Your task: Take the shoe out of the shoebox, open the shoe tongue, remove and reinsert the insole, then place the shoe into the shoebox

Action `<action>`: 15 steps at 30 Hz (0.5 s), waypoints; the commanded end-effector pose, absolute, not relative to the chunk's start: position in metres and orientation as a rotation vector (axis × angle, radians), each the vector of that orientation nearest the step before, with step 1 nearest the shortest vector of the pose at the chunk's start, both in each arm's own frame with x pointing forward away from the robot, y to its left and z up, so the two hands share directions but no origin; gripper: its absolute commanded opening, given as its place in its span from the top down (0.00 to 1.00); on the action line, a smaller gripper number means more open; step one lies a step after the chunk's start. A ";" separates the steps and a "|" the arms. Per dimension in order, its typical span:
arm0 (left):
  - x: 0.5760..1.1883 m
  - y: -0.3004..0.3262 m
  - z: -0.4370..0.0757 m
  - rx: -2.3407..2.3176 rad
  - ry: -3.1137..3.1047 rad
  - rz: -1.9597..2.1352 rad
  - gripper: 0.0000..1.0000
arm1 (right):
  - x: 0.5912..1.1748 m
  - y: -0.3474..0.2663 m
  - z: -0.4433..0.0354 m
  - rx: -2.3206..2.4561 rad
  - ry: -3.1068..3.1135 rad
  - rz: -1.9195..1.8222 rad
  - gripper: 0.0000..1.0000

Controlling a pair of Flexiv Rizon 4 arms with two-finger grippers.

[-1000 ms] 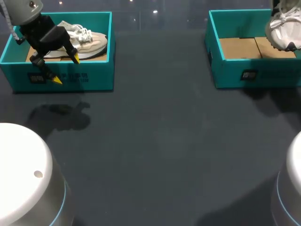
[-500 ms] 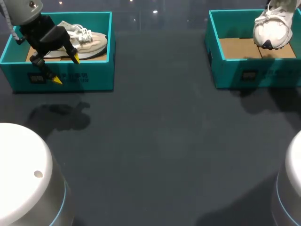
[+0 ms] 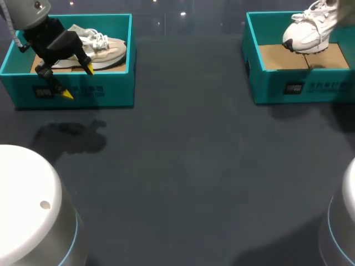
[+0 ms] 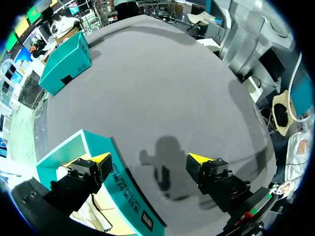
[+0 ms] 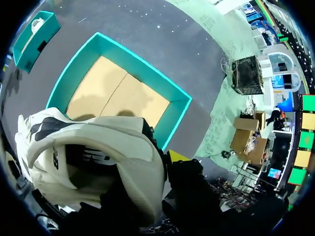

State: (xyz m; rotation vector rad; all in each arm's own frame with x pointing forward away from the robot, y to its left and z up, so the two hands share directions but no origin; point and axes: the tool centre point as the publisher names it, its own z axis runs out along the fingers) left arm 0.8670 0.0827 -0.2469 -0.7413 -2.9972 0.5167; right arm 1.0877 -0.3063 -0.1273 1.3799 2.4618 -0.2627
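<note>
Head view: two teal shoeboxes on bench [image 3: 183, 166].
- left shoebox [image 3: 105, 91] at 10 o'clock, beige shoe [image 3: 108, 50] lying inside, long axis roughly 9–3.
- right shoebox [image 3: 266, 83] at 2 o'clock, nothing on its bare cardboard floor.
- white shoe [image 3: 305, 33] is off the floor, hanging over the right shoebox. It's tilted, long axis about 8–2, toe low toward 8, heel high toward 2.
- left gripper [image 3: 77, 81] over the left shoebox's front wall, fingers spread, holding nothing. Right gripper is out of frame here.

Left wrist view: left gripper [image 4: 149, 160] released.
- One yellow tip sits over the left shoebox [image 4: 123, 182] interior, the other over bare bench [image 4: 157, 88].
- The box's front wall is between the fingers. Can't tell if either touches it.
- right shoebox [image 4: 66, 61] far ahead, well apart.

Right wrist view: right gripper [image 5: 123, 182] grasping white shoe [image 5: 98, 152] at the heel end.
- One yellow fingertip [image 5: 176, 156] shows beside the shoe, the other is hidden behind it.
- right shoebox [image 5: 142, 65] below and ahead, cardboard floor bare.
- left shoebox [image 5: 29, 42] far ahead with beige shoe [image 5: 37, 23] in it.
</note>
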 end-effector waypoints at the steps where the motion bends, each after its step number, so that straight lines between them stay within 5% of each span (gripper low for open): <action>1: 0.867 0.083 -0.246 -0.742 -2.997 0.513 0.00 | 1.090 -0.306 -0.123 1.533 2.387 -0.245 1.00; 15: 0.867 0.083 -0.246 -0.742 -2.997 0.513 0.00 | 1.065 -0.325 -0.161 1.846 2.054 -0.128 1.00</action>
